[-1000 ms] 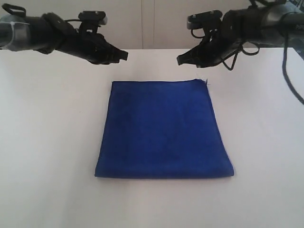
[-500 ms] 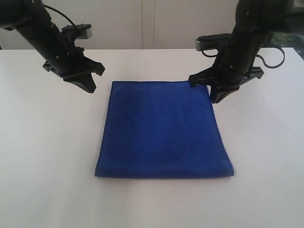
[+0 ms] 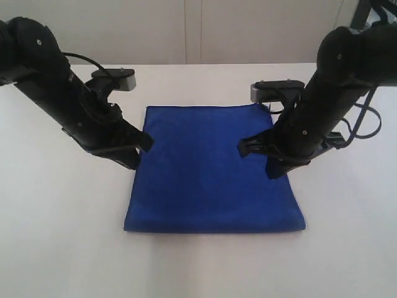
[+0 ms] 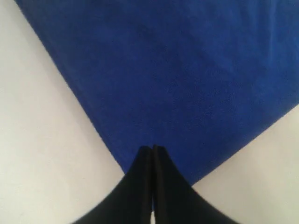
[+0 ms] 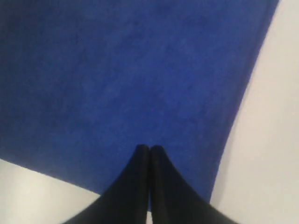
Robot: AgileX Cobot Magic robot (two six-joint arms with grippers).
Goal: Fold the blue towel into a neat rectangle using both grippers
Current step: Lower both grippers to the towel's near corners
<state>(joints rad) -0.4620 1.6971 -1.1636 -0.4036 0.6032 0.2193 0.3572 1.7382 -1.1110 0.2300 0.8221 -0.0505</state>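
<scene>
With my left end effector (image 4: 153, 147) and right end effector (image 5: 149, 147) pinched closed and empty over the blue towel's (image 3: 211, 180) sides, I might just rumple it.

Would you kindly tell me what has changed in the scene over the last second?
The left claw and right claw came down from above the far edge of the table and moved nearer the camera. Both are now shut, poised over the left and right side edges of the blue towel; neither visibly grips cloth. The towel stayed flat and in place.
</scene>
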